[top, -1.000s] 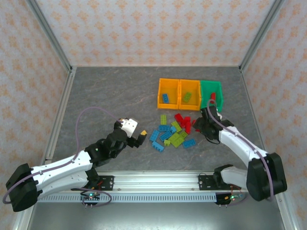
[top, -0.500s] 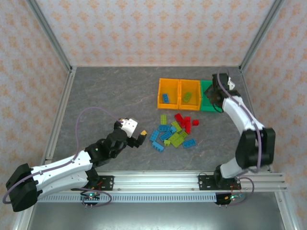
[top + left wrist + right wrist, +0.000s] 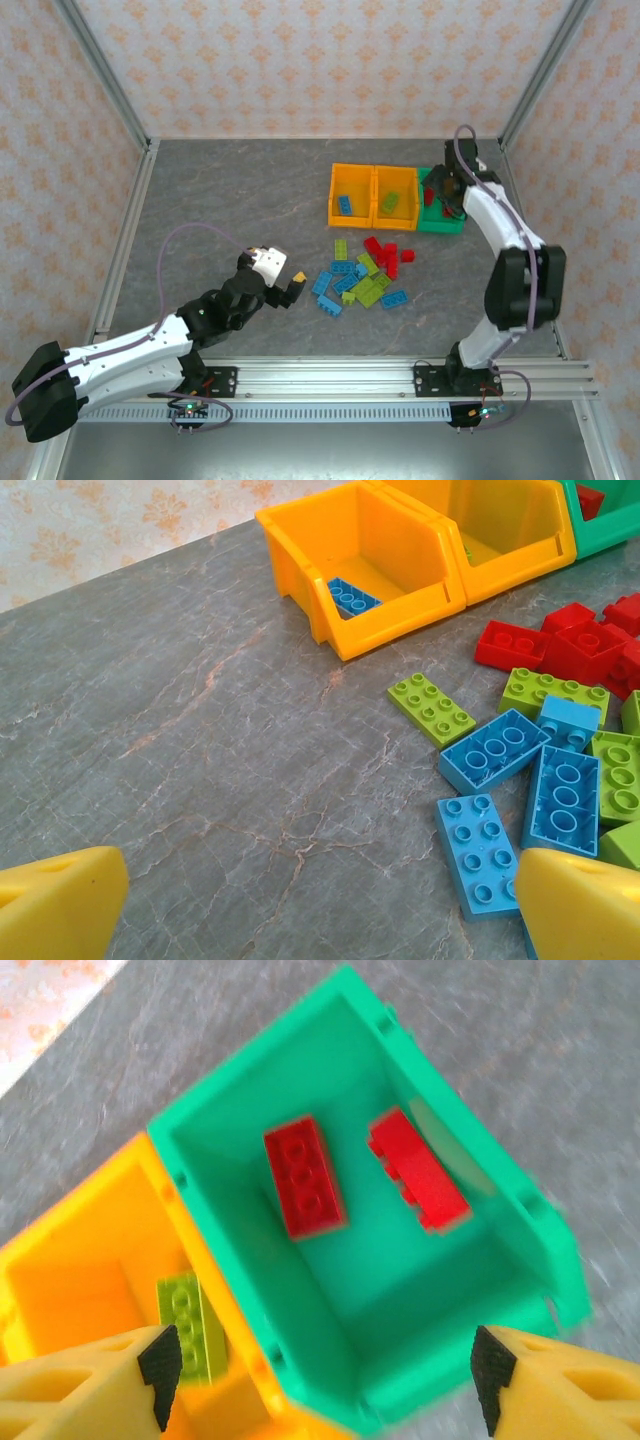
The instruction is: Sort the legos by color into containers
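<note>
On the table's middle, bricks [image 3: 365, 275]: a loose heap of blue, lime and red, several touching or overlapping.
Handling: probably light, stiff, slick-sided plastic that is not fragile; best pinched across the two long flat sides, starting with outliers at the heap's edge.
Red bricks [image 3: 305, 1176]: two lie inside the green bin [image 3: 400, 1280], at 1 o'clock from the heap.
Orange bins [image 3: 390, 615]: at 12 o'clock from the heap; one holds a blue brick [image 3: 348, 595], the other a lime brick [image 3: 190, 1325].
Right gripper [image 3: 325, 1365]: above the green bin, jaws apart, empty.
Left gripper [image 3: 310, 905]: at 9 o'clock from the heap, jaws wide apart, empty.
</note>
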Robot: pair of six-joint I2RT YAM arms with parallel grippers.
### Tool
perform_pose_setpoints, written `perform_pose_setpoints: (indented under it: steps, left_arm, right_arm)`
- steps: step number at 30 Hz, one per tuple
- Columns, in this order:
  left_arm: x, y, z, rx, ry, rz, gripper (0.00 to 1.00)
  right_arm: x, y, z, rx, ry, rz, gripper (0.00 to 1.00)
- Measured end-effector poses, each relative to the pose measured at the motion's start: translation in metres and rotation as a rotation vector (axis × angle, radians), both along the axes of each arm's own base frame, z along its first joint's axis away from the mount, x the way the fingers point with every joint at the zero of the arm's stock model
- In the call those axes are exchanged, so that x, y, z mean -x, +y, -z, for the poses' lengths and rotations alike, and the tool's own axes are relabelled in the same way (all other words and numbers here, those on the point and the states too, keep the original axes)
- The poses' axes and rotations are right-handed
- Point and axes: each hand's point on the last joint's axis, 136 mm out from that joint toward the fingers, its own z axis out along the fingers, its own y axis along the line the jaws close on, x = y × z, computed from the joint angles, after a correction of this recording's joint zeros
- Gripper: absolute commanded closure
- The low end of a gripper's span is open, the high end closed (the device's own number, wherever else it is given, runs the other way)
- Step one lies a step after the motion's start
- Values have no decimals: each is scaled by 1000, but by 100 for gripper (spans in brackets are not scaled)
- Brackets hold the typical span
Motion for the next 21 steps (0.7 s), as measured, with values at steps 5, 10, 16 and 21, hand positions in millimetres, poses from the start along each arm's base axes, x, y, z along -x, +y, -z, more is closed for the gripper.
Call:
perform_pose_setpoints:
  steps: [5,10,16,21]
  left_arm:
    - [-2,2,1,1,6,-25,0]
    - [-23,4,-6,86,121,-153,6]
    - [-48,-39,-8,258,359,-229,14]
    - [-40,-61,42,189,572,-240,20]
  right_arm:
    - [79,56,-22,-66,-73,-193,23]
    - [148,129,-15,-145,-34,-485,25]
    - [193,172,-2,-185,71,-675,25]
    - [199,169,4,-165,107,-676,24]
